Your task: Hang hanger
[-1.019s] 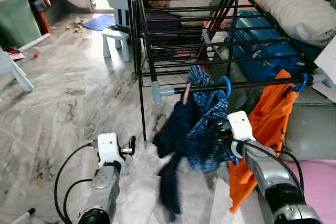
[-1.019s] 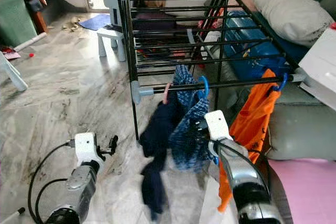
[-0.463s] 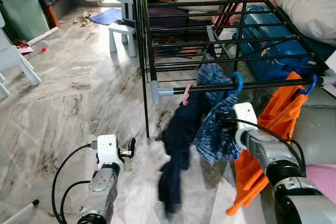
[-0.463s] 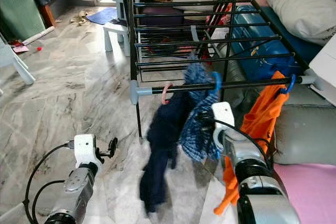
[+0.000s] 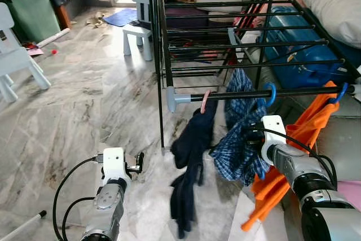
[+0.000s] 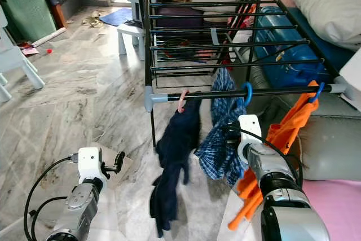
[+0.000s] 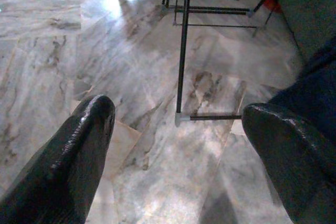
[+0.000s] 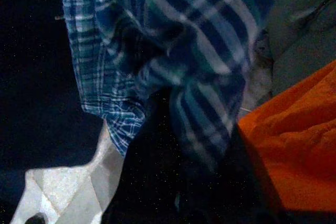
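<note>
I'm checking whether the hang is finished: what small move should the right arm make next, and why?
Probably ease the right gripper back from the plaid shirt. The shirt's blue hanger hook already sits over the rack's front bar, so it seems hung, though the grip itself is hidden by cloth.

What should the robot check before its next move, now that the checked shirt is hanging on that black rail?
1. Blue hanger hook over the front rail: ok.
2. Plaid shirt clear of the floor: ok.
3. Right gripper free of the shirt: cannot tell, its fingers are buried in the fabric.
4. Dark garment on the pink hook: ok on the rail, though its lower end hangs near the floor.
5. Orange garment hooked on: ok.
6. Left gripper empty: ok, open above the floor.
</note>
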Motion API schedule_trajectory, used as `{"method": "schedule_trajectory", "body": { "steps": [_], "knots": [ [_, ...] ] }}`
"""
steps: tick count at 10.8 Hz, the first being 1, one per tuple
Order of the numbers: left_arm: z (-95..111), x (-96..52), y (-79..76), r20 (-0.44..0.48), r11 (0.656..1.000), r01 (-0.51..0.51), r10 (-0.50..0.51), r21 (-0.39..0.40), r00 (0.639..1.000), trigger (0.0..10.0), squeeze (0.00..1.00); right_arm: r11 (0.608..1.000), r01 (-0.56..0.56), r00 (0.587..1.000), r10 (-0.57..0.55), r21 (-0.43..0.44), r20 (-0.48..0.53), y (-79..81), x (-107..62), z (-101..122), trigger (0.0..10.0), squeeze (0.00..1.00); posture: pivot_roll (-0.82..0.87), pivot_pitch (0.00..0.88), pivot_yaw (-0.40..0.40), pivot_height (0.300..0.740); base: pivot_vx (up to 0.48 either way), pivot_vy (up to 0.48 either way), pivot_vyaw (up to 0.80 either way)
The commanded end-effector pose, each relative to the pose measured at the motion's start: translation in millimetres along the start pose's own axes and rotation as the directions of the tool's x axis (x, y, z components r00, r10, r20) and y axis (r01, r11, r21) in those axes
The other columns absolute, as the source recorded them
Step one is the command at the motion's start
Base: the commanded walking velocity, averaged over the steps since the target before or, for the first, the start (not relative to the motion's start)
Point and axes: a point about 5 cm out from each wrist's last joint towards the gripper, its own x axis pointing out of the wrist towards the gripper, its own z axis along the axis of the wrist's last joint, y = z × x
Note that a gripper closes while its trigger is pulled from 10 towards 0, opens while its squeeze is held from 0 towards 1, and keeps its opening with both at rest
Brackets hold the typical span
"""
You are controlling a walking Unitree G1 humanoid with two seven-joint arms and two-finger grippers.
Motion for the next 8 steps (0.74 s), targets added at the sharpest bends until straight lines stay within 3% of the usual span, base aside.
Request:
{"method": "schedule_trajectory", "body": {
  "steps": [1, 4, 7, 8],
  "knots": [
    [5.9, 2.4, -1.9, 0.01, 1.0, 0.012, -0.012, 0.005, 1.0, 10.0, 0.0, 1.0, -0.001, 1.0, 0.001, 0.016, -0.006, -3.0, -0.5, -2.2, 10.0, 1.0, 0.0, 0.028, -0.011, 0.74, 0.0, 0.0, 0.0],
    [6.6, 3.3, -3.5, -0.001, 1.0, 0.004, -0.004, 0.016, 1.0, 10.0, 0.0, 1.0, 0.025, 1.0, -0.025, 0.001, 0.004, -9.4, -1.3, -6.1, 10.0, 1.0, -0.01, 0.024, -0.008, 0.74, 0.0, 0.0, 0.0],
    [6.3, 3.8, -2.7, -0.015, 0.999, -0.012, 0.012, 0.032, 1.0, 10.0, 0.0, 0.984, 0.059, 0.99, -0.036, -0.166, 0.139, -10.6, -6.6, 3.0, 10.0, 1.0, -0.02, 0.026, 0.0, 0.74, 0.0, 0.0, 0.0],
    [5.9, 4.1, -3.0, -0.02, 0.999, -0.007, 0.008, 0.036, 1.0, 10.0, 0.0, 0.982, 0.079, 0.985, -0.05, -0.172, 0.165, -11.9, -9.2, 2.2, 10.0, 1.0, -0.02, 0.026, 0.0, 0.74, 0.0, 0.0, 0.0]
  ]
}}
